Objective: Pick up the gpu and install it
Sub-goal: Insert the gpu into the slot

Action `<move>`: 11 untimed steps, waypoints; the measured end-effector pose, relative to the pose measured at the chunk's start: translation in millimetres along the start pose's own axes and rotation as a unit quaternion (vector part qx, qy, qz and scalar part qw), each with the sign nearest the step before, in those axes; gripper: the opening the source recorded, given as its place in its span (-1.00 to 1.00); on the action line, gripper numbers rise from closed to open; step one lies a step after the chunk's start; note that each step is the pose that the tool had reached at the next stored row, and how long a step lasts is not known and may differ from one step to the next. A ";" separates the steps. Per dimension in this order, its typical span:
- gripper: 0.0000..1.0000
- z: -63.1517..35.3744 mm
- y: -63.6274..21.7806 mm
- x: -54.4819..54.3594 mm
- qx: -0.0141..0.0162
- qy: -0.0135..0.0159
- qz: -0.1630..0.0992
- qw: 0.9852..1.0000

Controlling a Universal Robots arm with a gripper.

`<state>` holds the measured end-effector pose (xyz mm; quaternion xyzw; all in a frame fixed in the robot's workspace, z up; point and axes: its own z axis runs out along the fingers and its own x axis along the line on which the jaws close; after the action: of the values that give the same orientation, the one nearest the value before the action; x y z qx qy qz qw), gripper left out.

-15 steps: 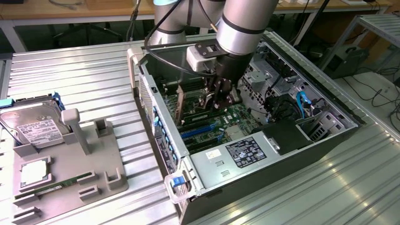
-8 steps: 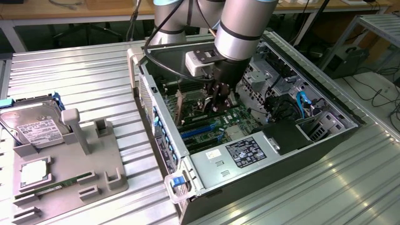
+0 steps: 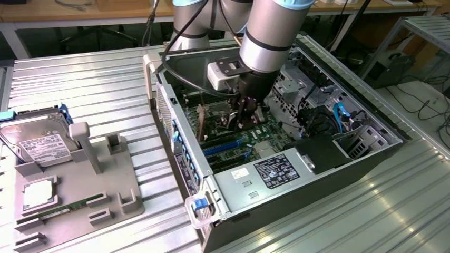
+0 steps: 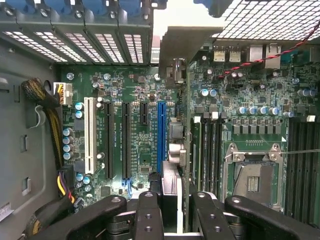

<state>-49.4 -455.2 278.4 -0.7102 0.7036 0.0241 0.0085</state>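
The gpu (image 4: 181, 150) shows edge-on as a thin green card, its silver bracket (image 4: 175, 45) toward the case's slotted rear wall. My gripper (image 4: 177, 202) is shut on it, one black finger (image 4: 149, 215) on each side. The card hangs inside the open computer case, above the motherboard (image 4: 135, 100) and just beside the long blue expansion slot (image 4: 161, 135). I cannot tell whether its edge touches a slot. In the exterior view the gripper (image 3: 243, 118) reaches down into the case (image 3: 176, 132) with the gpu (image 3: 219, 122) held upright.
A grey fixture (image 3: 105, 179) at the exterior view's left carries a silver hard drive (image 3: 35, 139), a processor (image 3: 39, 192) and a green memory stick (image 3: 67, 208). The case holds a power supply (image 3: 274, 171), blue cables (image 3: 341, 116), the empty CPU socket (image 4: 252, 175) and a black-and-yellow cable bundle (image 4: 50, 120).
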 end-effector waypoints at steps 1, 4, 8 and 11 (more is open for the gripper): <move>-0.44 0.0 0.0 0.0 0.000 0.000 0.000 1.000; -0.44 0.3 0.0 1.3 0.000 0.000 0.000 1.000; -0.44 4.1 1.5 1.8 0.000 0.005 0.003 1.000; -0.44 5.8 4.1 2.0 0.000 0.005 0.004 1.000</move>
<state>-53.6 -457.0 272.6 -0.7071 0.7067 0.0205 0.0050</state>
